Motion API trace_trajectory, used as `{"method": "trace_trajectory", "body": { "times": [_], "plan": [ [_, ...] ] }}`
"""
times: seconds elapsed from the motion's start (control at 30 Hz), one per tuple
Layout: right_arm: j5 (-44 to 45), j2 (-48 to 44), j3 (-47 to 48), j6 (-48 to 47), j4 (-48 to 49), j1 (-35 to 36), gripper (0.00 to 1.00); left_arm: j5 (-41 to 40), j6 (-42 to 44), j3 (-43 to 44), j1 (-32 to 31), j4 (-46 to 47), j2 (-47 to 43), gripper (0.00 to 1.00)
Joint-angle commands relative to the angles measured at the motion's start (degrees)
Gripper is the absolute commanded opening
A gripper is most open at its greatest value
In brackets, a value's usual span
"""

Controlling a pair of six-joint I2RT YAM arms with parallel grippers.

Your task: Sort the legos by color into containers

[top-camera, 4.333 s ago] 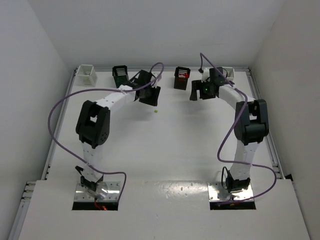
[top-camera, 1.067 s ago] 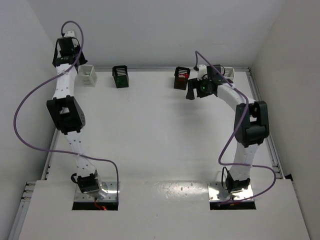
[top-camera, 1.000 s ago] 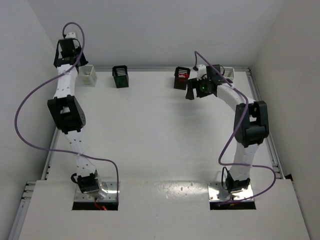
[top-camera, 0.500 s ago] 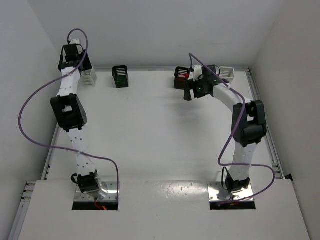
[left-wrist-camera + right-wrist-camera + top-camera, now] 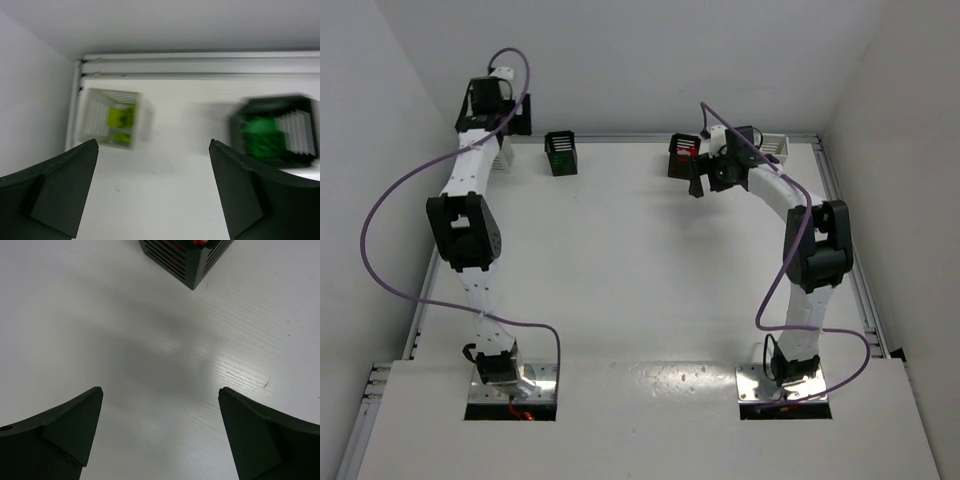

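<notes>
In the left wrist view, a white container (image 5: 111, 121) holds yellow-green legos (image 5: 121, 118), and a black container (image 5: 274, 131) holds green legos (image 5: 260, 136). My left gripper (image 5: 153, 145) hangs high above the table between them, open and empty. Seen from above, it (image 5: 508, 118) is at the back left, over the partly hidden white container (image 5: 504, 152). My right gripper (image 5: 161, 390) is open and empty just in front of a black container (image 5: 186, 259) with red legos (image 5: 694, 153). A second white container (image 5: 777, 146) stands behind the right arm. No loose legos show on the table.
The four bins stand in a row along the back rail (image 5: 650, 138). White walls close in on the left, the back and the right. Purple cables loop off both arms.
My left gripper has opened from half open and swung left and back to above the white bin. The right gripper has opened slightly wider and shifted left. The yellow-green brick seen earlier on the table is gone.
</notes>
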Motion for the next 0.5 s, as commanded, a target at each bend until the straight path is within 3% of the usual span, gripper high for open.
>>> {"method": "trace_trajectory", "body": {
  "times": [0.0, 0.17, 0.23, 0.33, 0.47],
  "plan": [
    [2.1, -5.7, 2.5, 0.1, 1.3, -1.4, 1.0, -2.1, 6.6, -4.8, -9.7, 0.5, -13.2, 1.0],
    [3.2, -10.3, -2.9, -1.3, 0.7, -4.7, 1.0, -2.1, 4.4, -18.6, -17.6, -6.3, -20.1, 1.0],
    [3.2, -12.2, -5.4, -2.0, 1.4, -6.1, 1.0, -2.4, 0.7, -24.1, -17.7, -6.3, -22.1, 1.0],
    [2.5, -15.4, -11.1, -2.5, 2.1, -8.6, 1.0, 5.9, -5.9, -31.8, -13.5, -6.3, -25.0, 1.0],
    [1.1, -17.8, -14.3, -2.5, 3.6, -10.4, 1.0, 9.9, -7.1, -39.7, -12.9, -1.9, -29.1, 1.0]
  ]
}}
